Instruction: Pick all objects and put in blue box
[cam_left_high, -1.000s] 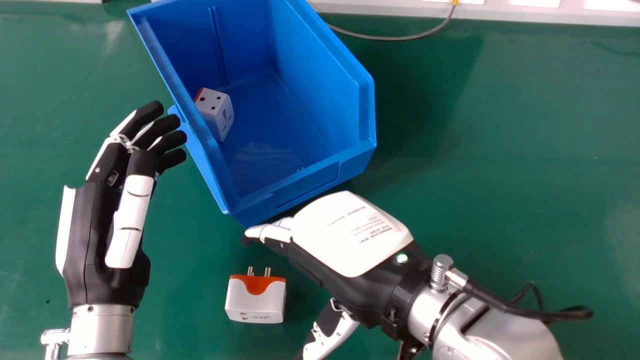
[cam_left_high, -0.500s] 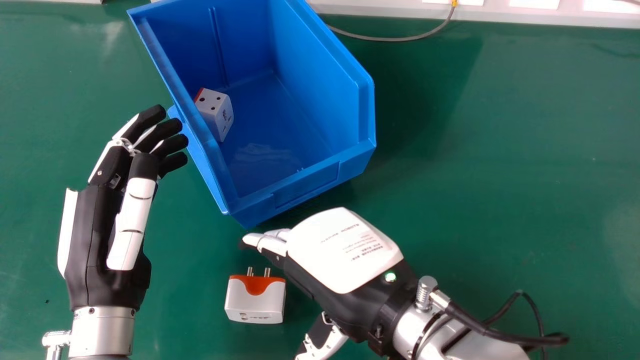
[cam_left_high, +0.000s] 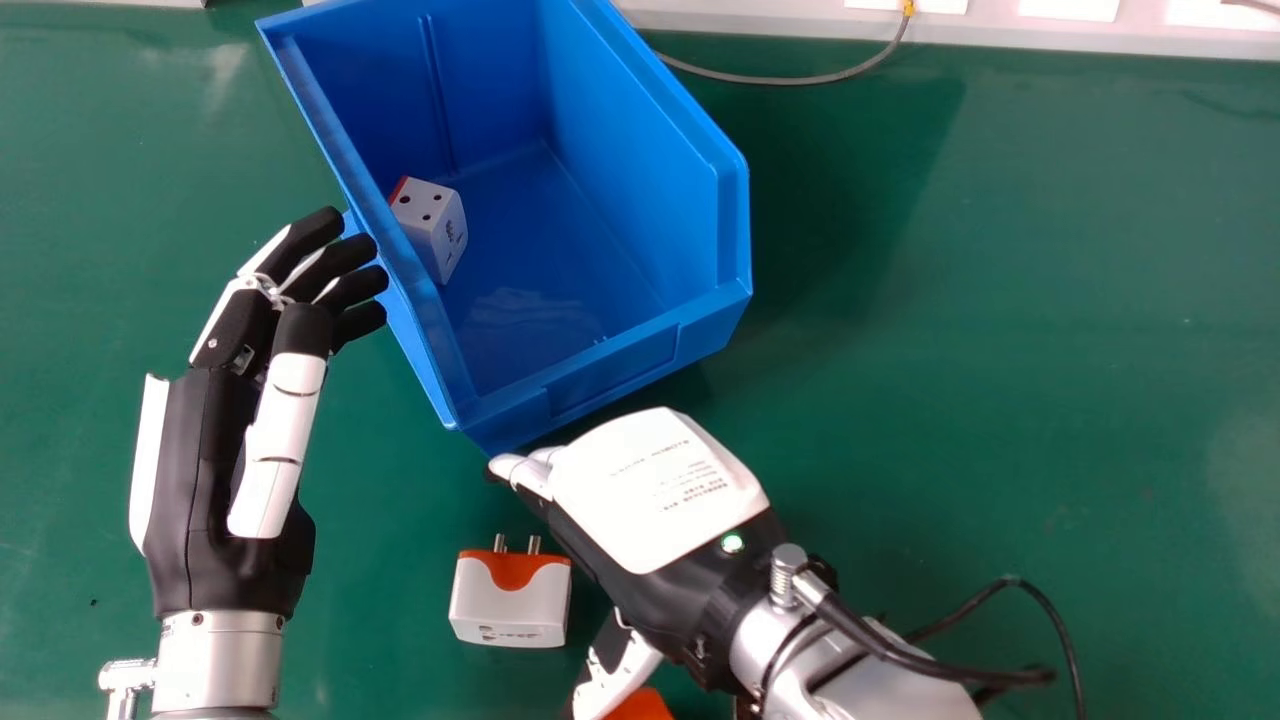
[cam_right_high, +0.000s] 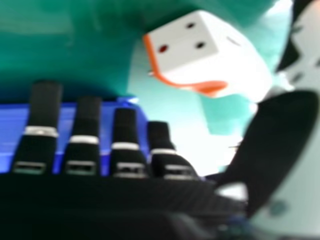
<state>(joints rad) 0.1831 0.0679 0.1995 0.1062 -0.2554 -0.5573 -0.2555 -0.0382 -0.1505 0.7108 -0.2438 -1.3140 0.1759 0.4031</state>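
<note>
In the head view my right hand (cam_left_high: 650, 500) is over the table just below the blue box (cam_left_high: 600, 375), open and holding nothing. Left of its thumb lies a white and orange plug adapter (cam_left_high: 510, 600), its metal pins toward the box. Another white adapter (cam_left_high: 430, 225) rests inside the box against the left wall. My left hand (cam_left_high: 230, 450) stays open beside that wall, fingertips close to it. From the right hand view, my right hand (cam_right_high: 130, 150) has straight fingers, with a white and orange adapter (cam_right_high: 205, 55) beyond them near the thumb.
An orange thing (cam_left_high: 642, 705) shows partly under the right hand's thumb at the bottom edge. A grey cable (cam_left_high: 780, 80) and a white strip (cam_left_high: 760, 25) run along the table's far side. Green tabletop (cam_left_high: 1000, 300) stretches to the box's right.
My right hand has moved left and somewhat down, closer to the adapter on the table, and the orange thing has come into sight beneath its thumb. My left hand has shifted slightly right.
</note>
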